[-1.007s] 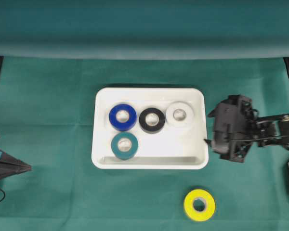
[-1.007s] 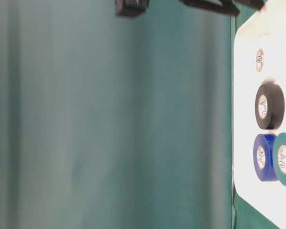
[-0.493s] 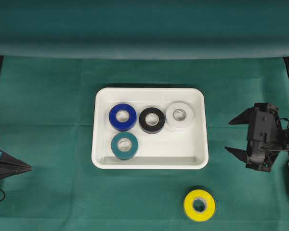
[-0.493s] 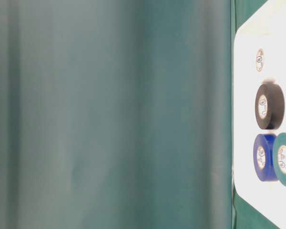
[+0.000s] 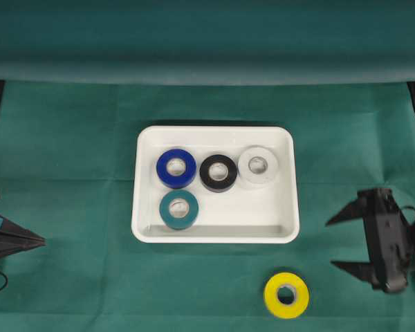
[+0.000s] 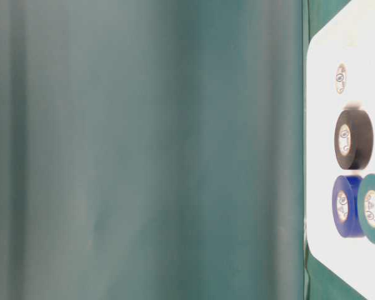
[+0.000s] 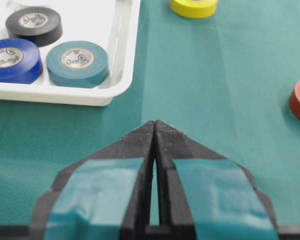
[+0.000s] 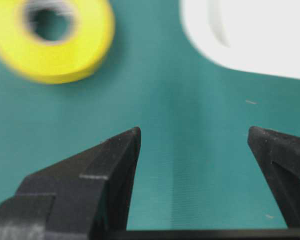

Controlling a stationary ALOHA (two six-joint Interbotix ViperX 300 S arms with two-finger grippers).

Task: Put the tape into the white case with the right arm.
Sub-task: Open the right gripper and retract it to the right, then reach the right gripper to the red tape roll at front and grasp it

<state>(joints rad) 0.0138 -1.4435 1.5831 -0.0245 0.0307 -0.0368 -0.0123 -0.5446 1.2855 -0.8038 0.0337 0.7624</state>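
While the yellow tape (image 5: 286,295) is lying flat on the green desk (image 5: 69,173), just outside the white case (image 5: 215,233) near its lower right corner, the right tool (image 5: 337,243) is hovering off to its right with its black fingers spread wide, gripping nothing. The case is already holding blue, black, white and teal rolls. The left tool (image 7: 155,131) is sitting clenched, holding nothing, at the left edge.

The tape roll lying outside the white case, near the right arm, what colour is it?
Yellow. The tape roll shows best in the overhead view, on the green cloth below the white case.
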